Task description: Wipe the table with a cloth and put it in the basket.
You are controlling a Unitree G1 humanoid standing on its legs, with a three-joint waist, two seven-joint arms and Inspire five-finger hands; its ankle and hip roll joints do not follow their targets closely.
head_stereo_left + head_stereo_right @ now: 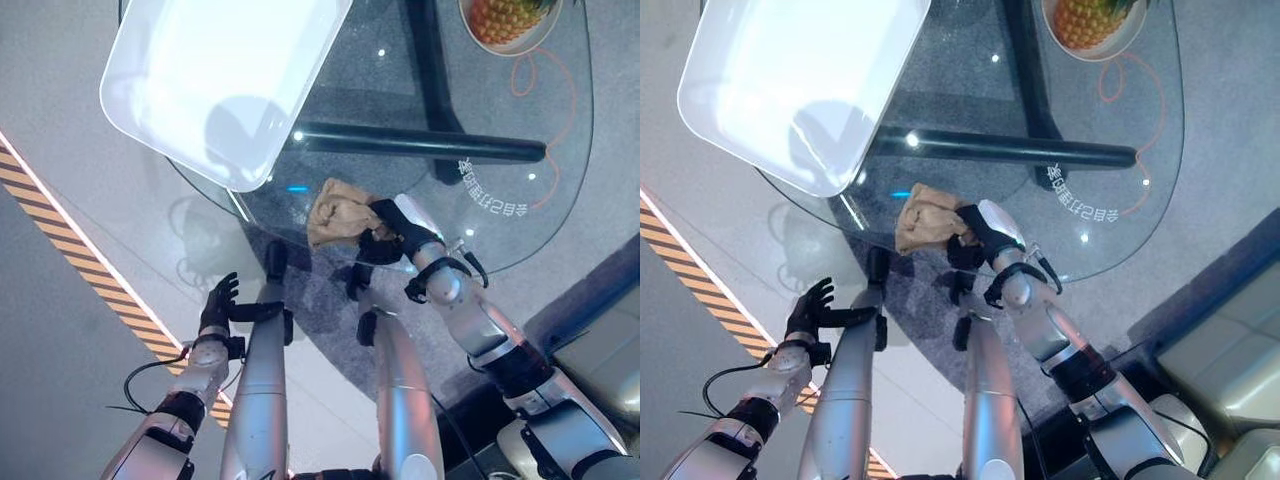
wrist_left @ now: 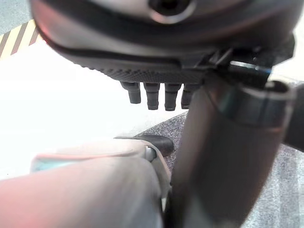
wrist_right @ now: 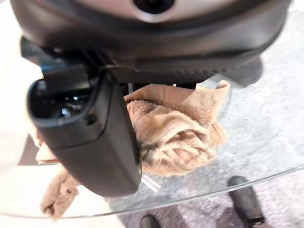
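Note:
A crumpled tan cloth (image 1: 335,210) hangs from my right hand above the round glass table (image 1: 490,215), close to its near edge. My right hand (image 1: 400,230) grips the cloth's right side with fingers curled into it. In the right wrist view the thumb (image 3: 95,142) stands in front of the bunched cloth (image 3: 175,128), pinching its folds. The white basket (image 1: 220,60), a shallow rectangular tub, stands at the table's far left, overhanging the edge. My left hand (image 1: 218,300) hangs low beside the table with fingers straight, holding nothing.
A bowl with a pineapple (image 1: 505,18) sits at the table's far right. A black beam (image 1: 420,143) of the table's frame runs under the glass. Yellow and black striped tape (image 1: 60,230) crosses the floor on the left.

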